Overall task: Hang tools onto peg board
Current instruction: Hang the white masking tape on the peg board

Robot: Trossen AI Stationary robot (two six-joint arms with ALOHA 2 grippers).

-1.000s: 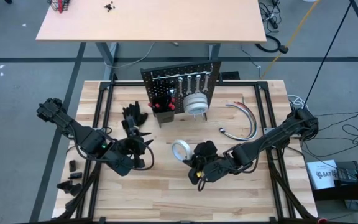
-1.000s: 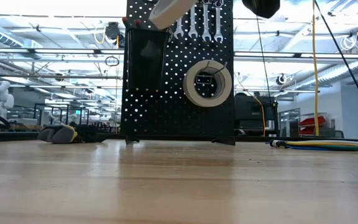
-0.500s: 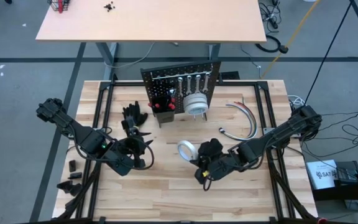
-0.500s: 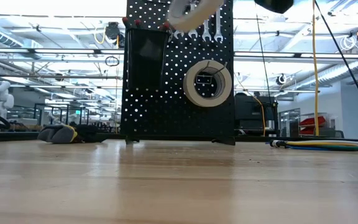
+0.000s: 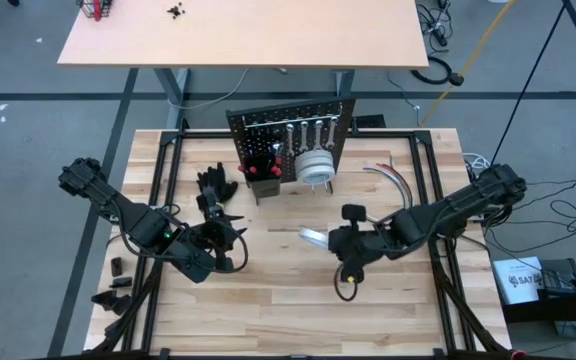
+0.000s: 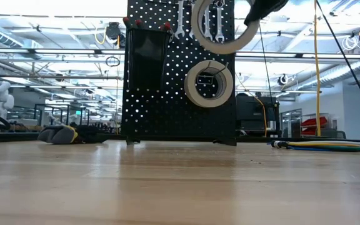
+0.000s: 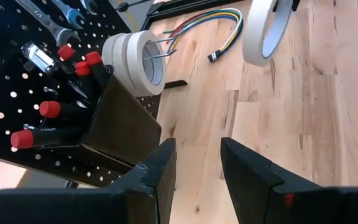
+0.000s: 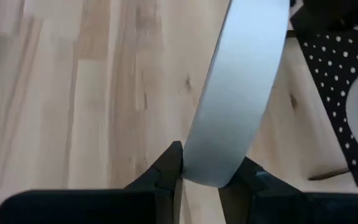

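Right gripper (image 8: 201, 171) clamped on rim of white tape roll (image 8: 238, 93), plain ring, held off surface (image 5: 268, 310) at 6 o'clock of peg board (image 5: 293, 135). Bare surface between roll and board. Roll stands on edge, hole axis roughly toward board. Left gripper (image 7: 194, 165) part open, empty, parked at 8 o'clock.

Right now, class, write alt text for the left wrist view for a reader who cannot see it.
A white tape roll hangs above the wooden table, beyond the left arm's dark fingers. Beside them stands the black peg board, holding more tape rolls, red-handled screwdrivers and wrenches.
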